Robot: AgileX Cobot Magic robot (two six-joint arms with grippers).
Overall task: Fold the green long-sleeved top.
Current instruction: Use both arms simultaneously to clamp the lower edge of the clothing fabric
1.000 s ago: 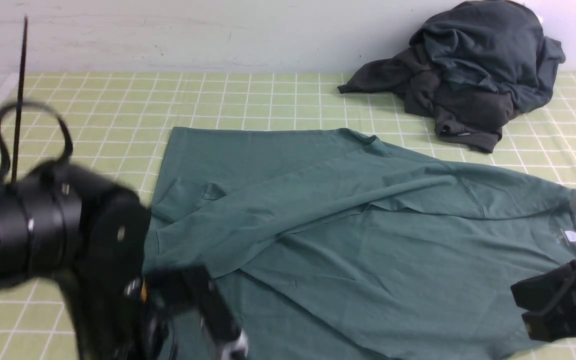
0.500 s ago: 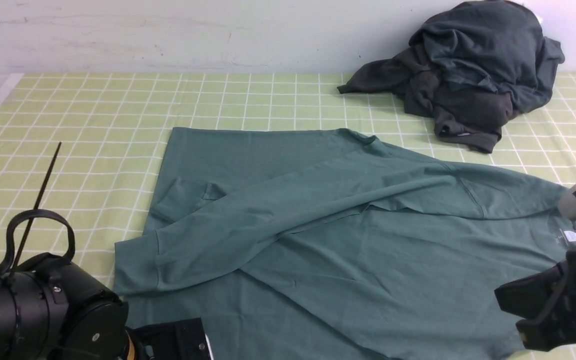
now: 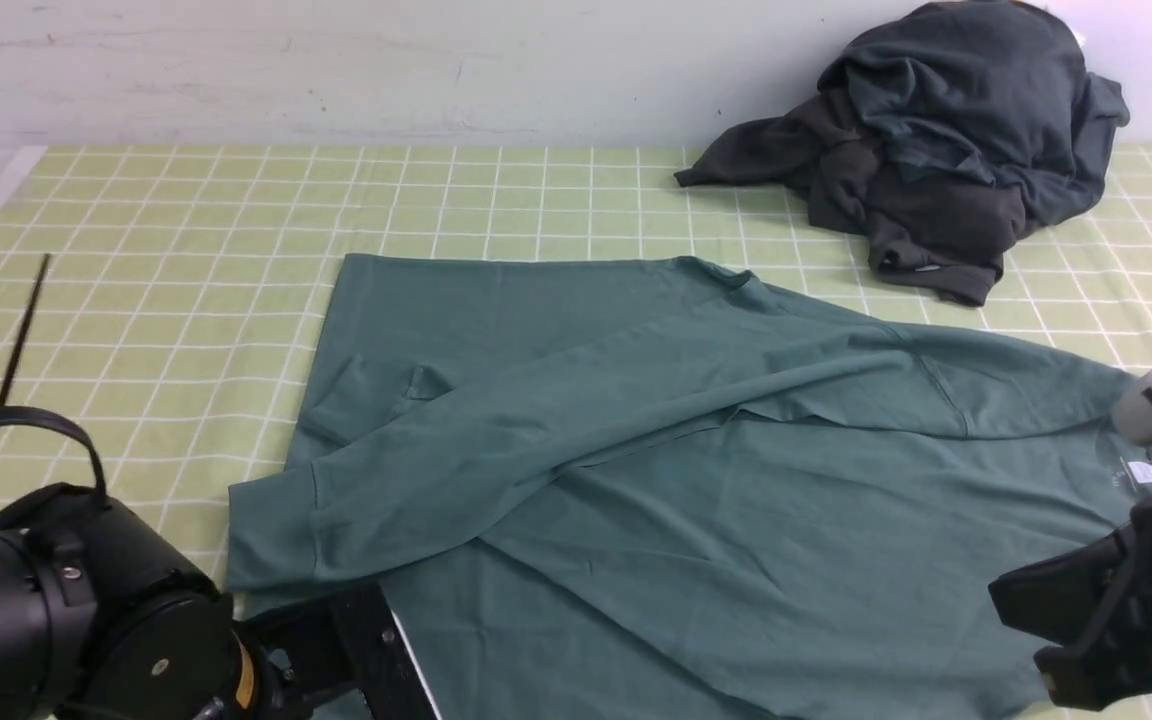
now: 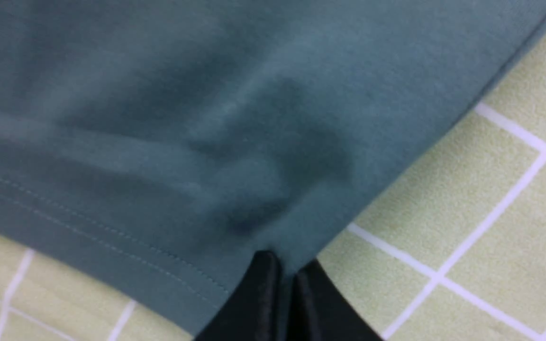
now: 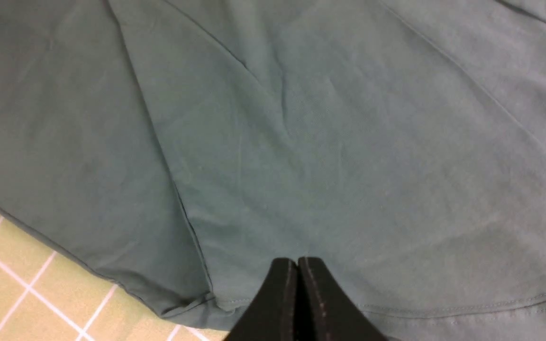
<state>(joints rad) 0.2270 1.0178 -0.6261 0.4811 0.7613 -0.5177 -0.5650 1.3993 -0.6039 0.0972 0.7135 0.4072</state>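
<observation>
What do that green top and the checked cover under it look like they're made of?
The green long-sleeved top looks like matte knit jersey, probably cotton: it drapes in limp creases and has stitched hems. The checked cover looks like matte, fuzzy cloth with white grid lines; woven or felt, I cannot tell.

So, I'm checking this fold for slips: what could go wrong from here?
The left gripper pinches only the corner of the green top, which may slip out when lifted. The sleeve lies loose across the body and could slide off. The right gripper is shut at the hem; it holds no cloth.
</observation>
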